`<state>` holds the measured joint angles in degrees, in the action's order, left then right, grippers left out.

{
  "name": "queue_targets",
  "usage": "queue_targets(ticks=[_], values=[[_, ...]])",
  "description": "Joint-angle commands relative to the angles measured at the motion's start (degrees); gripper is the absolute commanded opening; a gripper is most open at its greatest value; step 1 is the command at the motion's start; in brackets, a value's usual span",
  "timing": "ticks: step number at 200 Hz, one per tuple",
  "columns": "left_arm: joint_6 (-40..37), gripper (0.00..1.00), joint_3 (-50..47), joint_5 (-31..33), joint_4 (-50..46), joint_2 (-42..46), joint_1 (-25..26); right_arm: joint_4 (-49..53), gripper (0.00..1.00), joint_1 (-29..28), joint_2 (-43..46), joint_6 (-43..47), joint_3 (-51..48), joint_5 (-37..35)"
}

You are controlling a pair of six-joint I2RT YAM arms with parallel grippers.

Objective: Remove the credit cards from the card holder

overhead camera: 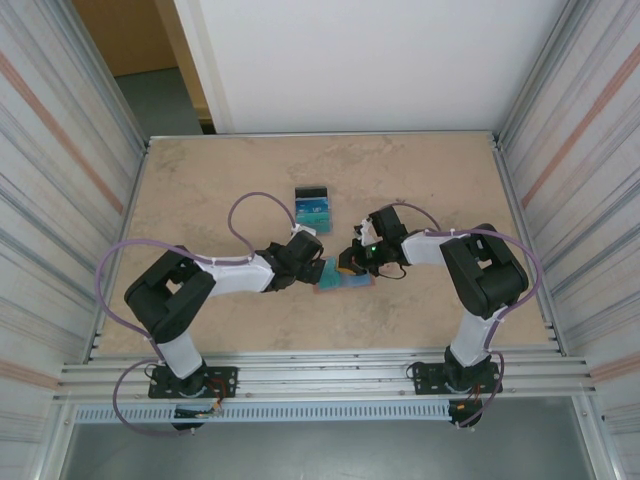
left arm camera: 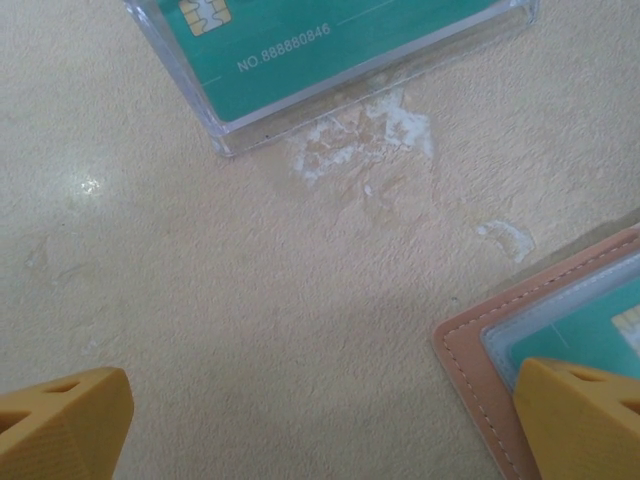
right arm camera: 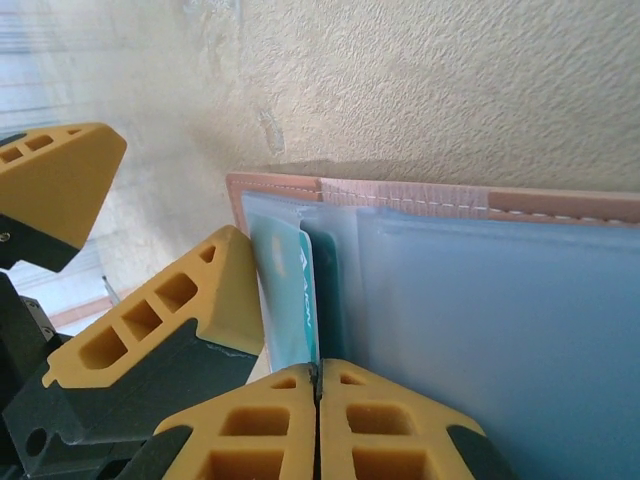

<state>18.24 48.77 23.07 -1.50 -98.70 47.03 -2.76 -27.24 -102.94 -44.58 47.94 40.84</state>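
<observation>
Step in hand: pulling a card out of the holder. R gripper [right arm camera: 318, 385] is clenched on the edge of a teal card [right arm camera: 290, 290] at the mouth of a pale pocket of the holder [right arm camera: 400, 196]. The holder lies open on the table [left arm camera: 250, 300], near the middle, between the two arms. L gripper [left arm camera: 320, 430] is released, jaws wide. One of its fingers is over the holder's corner, I think to pin it, but contact I cannot confirm. Another teal card lies in a clear box [left arm camera: 222, 140] just beyond. Next move, in my judgement: R must draw the card straight along the pocket w/ a firm pinch while L holds the holder down, otherwise the holder may slide w/ it.
</observation>
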Motion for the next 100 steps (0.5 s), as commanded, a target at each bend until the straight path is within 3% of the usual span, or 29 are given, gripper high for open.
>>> queue_targets(ticks=[1, 100], values=[[-0.8, 0.99, 1.0, 0.8, -2.3, -0.9, 0.9, -1.8, 0.06, 0.6, -0.4, -0.7, -0.8, 1.3], [-1.4, 0.99, 1.5, 2.5, -3.6, -0.3, 0.9, -0.5, 0.01, 4.2, 0.0, 1.2, -3.4, -0.1]])
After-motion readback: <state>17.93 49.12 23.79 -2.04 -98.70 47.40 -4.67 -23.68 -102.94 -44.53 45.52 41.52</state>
